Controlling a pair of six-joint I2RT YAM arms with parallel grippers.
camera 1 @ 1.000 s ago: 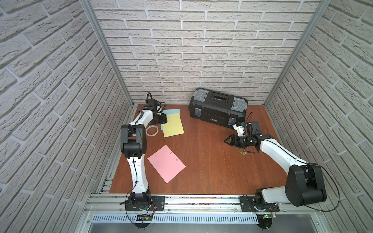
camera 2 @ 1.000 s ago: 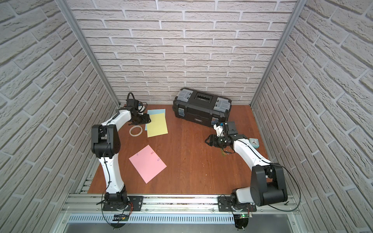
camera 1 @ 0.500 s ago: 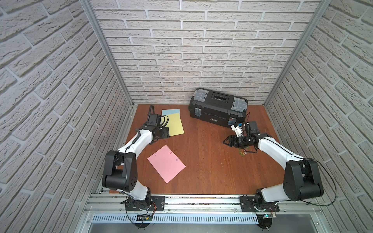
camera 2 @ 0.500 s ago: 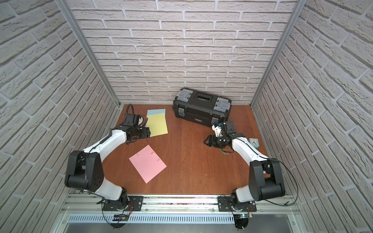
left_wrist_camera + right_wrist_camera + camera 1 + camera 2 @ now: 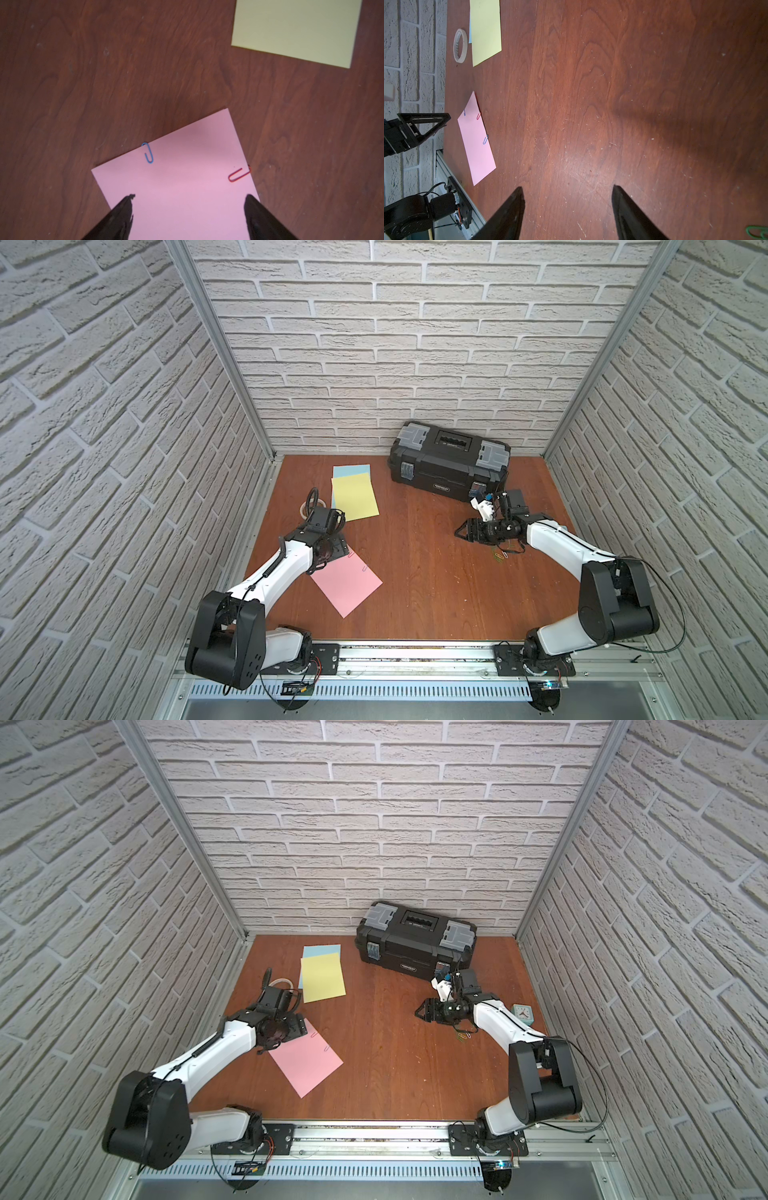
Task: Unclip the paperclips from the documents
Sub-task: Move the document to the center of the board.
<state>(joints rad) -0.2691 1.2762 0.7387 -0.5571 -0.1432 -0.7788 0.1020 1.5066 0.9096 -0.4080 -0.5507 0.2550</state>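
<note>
Look at the pink sheet (image 5: 187, 187): it lies flat and skewed on the near-left part of the table (image 5: 415, 593), and you've got clips on it. A blue paperclip (image 5: 148, 153) sits on its short far edge, a red paperclip (image 5: 239, 175) on the long edge just round the corner, and a second blue paperclip (image 5: 485, 139) further along that same long edge.

Your left gripper (image 5: 189, 197) hangs right over that corner of the sheet, jaws spread wide with nothing between them; the blue clip and the red one both lie just ahead of the fingertips. Whether the tips touch the paper, you can't tell.

On the right side, your right gripper (image 5: 566, 187) points left across bare wood, jaws parted and empty. A little heap of loose paperclips (image 5: 500, 553), green and yellow among them, lies on the table just beside that arm's wrist.

At the far left, the yellow sheet (image 5: 354, 496) overlaps the light blue sheet (image 5: 351, 470), with the tape roll (image 5: 460, 45) just to their left. The black toolbox (image 5: 449, 466) stands against the far wall, and a small teal clock (image 5: 521, 1013) sits near the right wall.
</note>
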